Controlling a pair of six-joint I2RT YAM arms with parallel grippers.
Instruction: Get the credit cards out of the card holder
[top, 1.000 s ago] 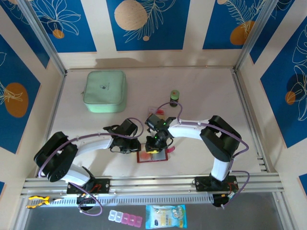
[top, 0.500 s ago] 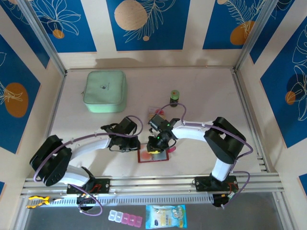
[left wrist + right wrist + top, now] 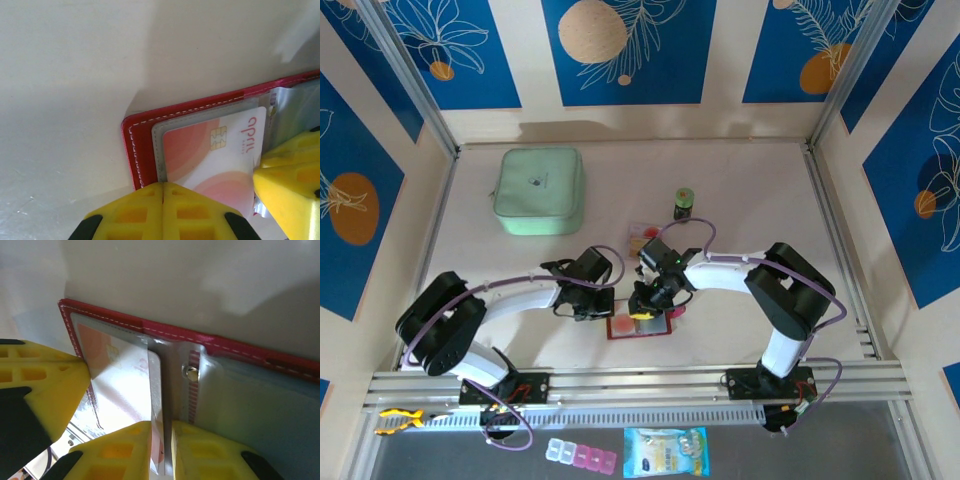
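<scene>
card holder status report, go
Left gripper shut, down at edge of card holder. Right gripper closing on card by its edge, card not yet out. Both crowded close over the holder.

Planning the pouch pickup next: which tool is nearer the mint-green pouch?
Left. The left tool is at the card holder's edge facing the pouch; the right tool, closing on a credit card, sits farther across the holder.

Short word in red letters, turned sideways, on the white-and-orange card (image 3: pixel 200 160) in the red wallet (image 3: pixel 137 150), beside its gold chip (image 3: pixel 218 138); it reads "april". Small dark mark on the green pouch (image 3: pixel 539 190), illegible.
</scene>
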